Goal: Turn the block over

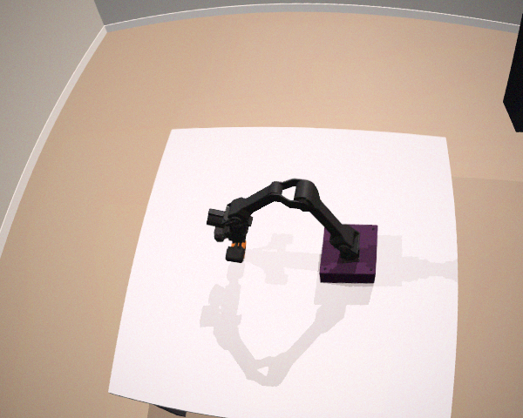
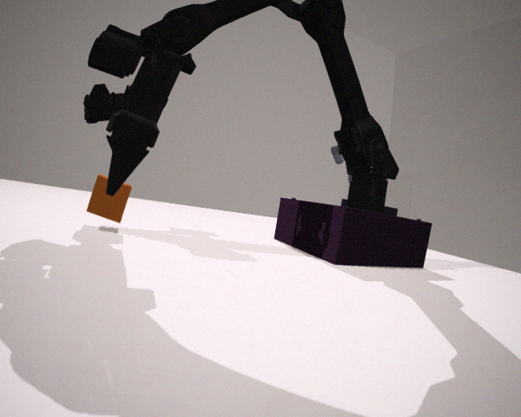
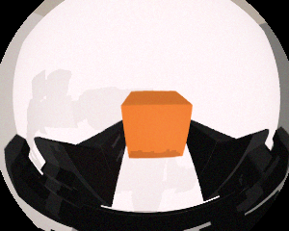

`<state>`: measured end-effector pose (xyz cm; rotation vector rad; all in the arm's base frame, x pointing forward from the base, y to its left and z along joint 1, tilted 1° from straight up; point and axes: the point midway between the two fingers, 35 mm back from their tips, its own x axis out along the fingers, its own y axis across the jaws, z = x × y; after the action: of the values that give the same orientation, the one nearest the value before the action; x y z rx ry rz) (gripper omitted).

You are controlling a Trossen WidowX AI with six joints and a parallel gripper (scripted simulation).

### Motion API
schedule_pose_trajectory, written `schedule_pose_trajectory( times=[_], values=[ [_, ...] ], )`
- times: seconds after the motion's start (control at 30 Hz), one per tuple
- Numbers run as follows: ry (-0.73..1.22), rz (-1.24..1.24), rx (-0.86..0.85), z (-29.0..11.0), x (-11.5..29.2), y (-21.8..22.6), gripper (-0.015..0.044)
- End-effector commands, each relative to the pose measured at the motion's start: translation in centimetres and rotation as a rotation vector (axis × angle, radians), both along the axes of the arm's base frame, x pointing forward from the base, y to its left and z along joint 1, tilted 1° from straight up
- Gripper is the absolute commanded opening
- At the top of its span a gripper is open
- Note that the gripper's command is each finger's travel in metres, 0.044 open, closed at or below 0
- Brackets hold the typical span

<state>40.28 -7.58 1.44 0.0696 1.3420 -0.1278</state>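
Worktop (image 2: 260, 323), flat and white, crossed by grey shadows of the arm. At the left of the exterior view: small orange cube-shaped block (image 2: 108, 203), clamped near its top edge between the black parallel jaws of the gripper (image 2: 113, 190), tilted with one lower corner pointing down, raised clear of the worktop, a small dark shadow patch directly beneath. No mark visible on any orange face in any view. Jaws closed on the block at roughly half their spread, pointing downward and slightly leftward. Above them, bulky black wrist housing; then the black jointed arm (image 2: 341, 85) arching up and over to the right. At the right: dark purple box-shaped base (image 2: 386, 242), resting on the worktop, well apart from the block, arm foot mounted on top.

From above: gripper (image 1: 235, 250) left of centre on the worktop (image 1: 199, 341), only a sliver of block (image 1: 238, 245) showing orange under the black fingers; purple base (image 1: 370, 233) to the right.

Through the wrist lens: block (image 3: 156, 123) centred, pinched between two dark fingers rising from the lower edge.
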Motion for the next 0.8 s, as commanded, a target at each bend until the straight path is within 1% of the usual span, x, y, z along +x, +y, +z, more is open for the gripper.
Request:
schedule_pose_trajectory(
  times=[0.0,0.57,0.77],
  values=[
    [-0.07,0.004,-0.007,0.12,-0.05,0.03,0.0],
    [-0.309,0.011,-0.04,0.28,-0.83,0.16,0.0],
    [-0.319,0.011,-0.042,0.31,-0.89,0.17,0.0]
  ],
)
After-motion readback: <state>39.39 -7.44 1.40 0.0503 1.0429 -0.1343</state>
